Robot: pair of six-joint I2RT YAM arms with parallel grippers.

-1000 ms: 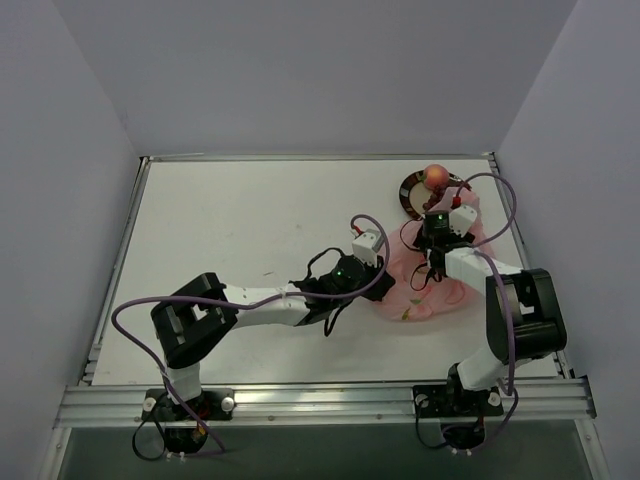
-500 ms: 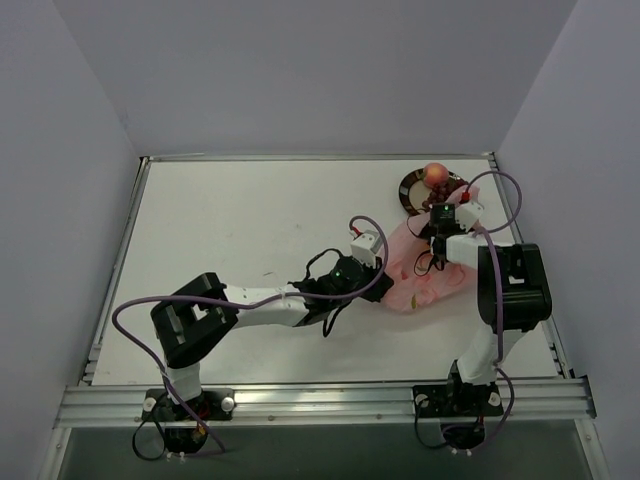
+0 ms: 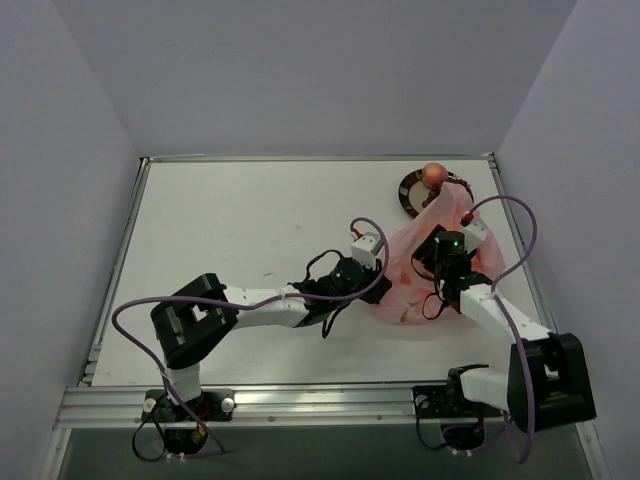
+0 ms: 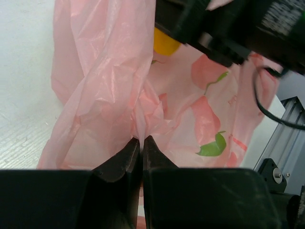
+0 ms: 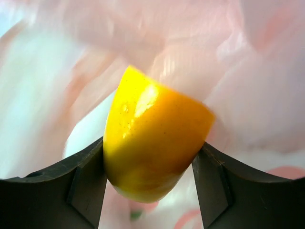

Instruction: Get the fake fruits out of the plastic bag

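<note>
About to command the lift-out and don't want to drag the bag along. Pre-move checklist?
1. Left gripper pinching the bag: ok, jaws closed on a fold.
2. Right gripper on the yellow fruit: ok, held between both fingers.
3. Fruit clear of the bag: not ok, pink film surrounds it.
4. Room on the plate: cannot tell; a peach sits there and the bag hides part.
5. More fruit in the bag: cannot tell.
</note>
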